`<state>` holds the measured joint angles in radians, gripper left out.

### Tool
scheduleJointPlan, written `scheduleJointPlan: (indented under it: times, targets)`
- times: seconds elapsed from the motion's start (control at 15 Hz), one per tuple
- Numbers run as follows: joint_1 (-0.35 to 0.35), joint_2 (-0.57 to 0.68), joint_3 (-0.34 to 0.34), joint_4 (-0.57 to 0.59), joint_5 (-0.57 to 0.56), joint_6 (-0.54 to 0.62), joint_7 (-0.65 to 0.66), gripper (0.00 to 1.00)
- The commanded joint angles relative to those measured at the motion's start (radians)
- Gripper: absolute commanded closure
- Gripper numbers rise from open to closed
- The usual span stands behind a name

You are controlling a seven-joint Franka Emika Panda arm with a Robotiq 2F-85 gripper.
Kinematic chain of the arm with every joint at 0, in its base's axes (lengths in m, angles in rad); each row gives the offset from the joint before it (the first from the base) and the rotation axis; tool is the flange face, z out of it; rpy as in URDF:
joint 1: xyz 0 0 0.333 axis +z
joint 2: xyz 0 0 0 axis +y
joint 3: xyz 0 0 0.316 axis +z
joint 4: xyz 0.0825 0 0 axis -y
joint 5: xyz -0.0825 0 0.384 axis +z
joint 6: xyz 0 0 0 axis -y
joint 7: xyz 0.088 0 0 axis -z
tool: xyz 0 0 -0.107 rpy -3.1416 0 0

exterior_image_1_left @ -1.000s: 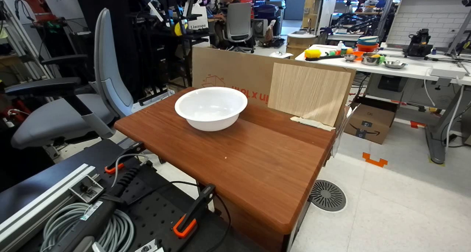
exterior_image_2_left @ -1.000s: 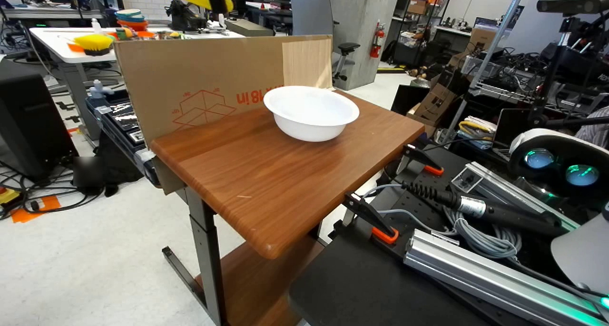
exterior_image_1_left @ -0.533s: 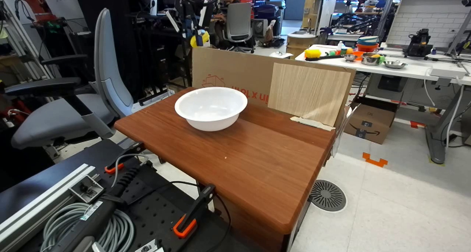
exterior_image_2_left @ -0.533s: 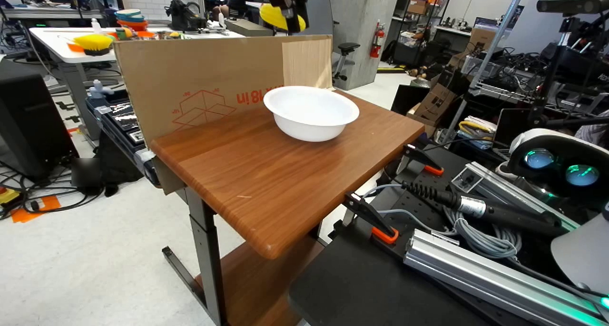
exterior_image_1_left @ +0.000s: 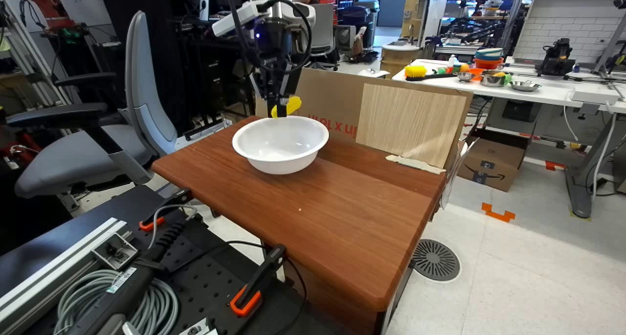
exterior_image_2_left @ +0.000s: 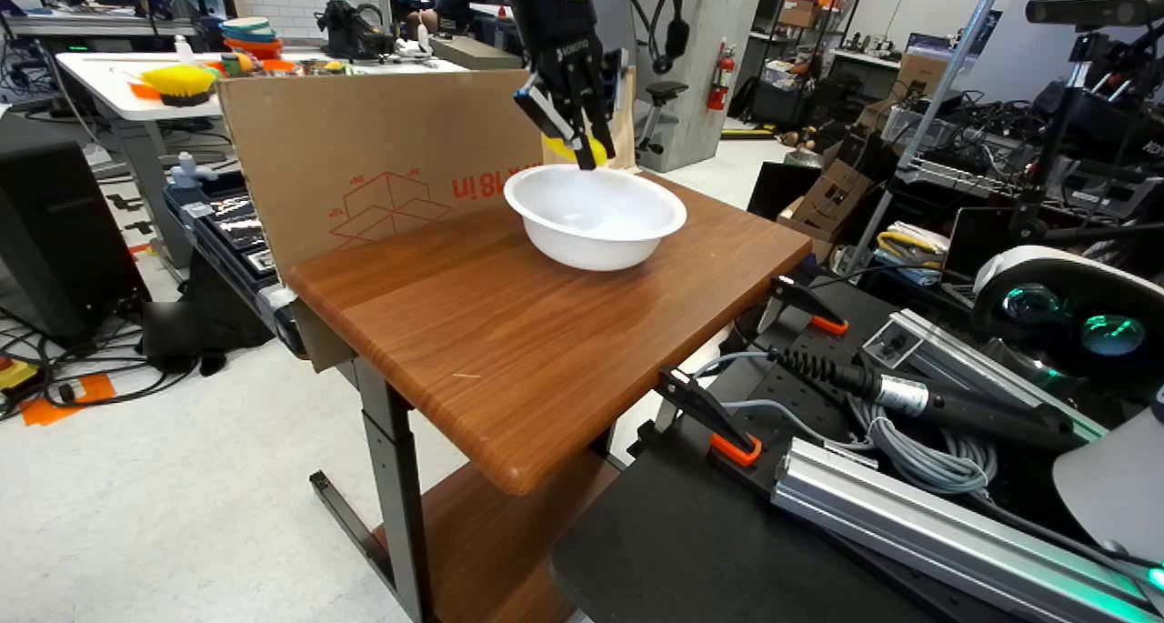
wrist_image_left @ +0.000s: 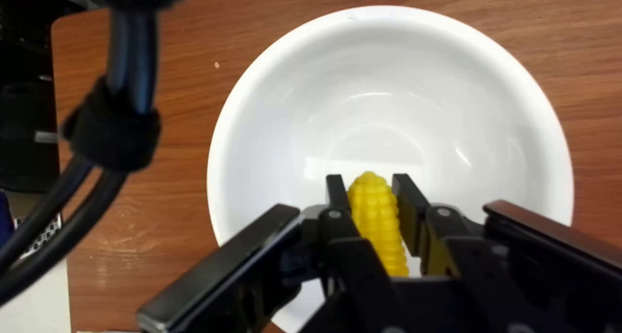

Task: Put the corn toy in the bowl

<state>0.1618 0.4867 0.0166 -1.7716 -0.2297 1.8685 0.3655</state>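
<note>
The corn toy is yellow with a knobbly kernel surface; it shows in the wrist view and in both exterior views. My gripper is shut on it, with a black pad on each side. In both exterior views the gripper points down at the far side of the white bowl. In the wrist view the bowl lies under the corn toy, with no other object seen inside. The corn toy is above the bowl; its exact height over the rim is hard to tell.
The bowl stands on a brown wooden table near its back edge. A cardboard panel stands upright along that edge, with a light wood-patterned sheet on it. Black and orange clamps grip the black board by the table's near edge.
My gripper has come down with the corn toy in it, from high behind the cardboard panel to just over the bowl. The bowl has not moved.
</note>
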Motion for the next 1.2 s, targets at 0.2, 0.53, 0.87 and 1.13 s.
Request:
scheduleJointPlan:
  times: [0.2, 0.53, 0.87, 1.13]
  targets:
    - [0.020, 0.102, -0.054, 0.025, -0.011, -0.037, 0.125, 0.93]
    - [0.028, 0.112, -0.066, 0.028, -0.007, -0.044, 0.158, 0.38]
    - [0.042, 0.000, -0.036, -0.029, 0.018, -0.037, 0.143, 0.02]
    - [0.043, -0.005, -0.020, -0.011, 0.016, -0.028, 0.143, 0.00]
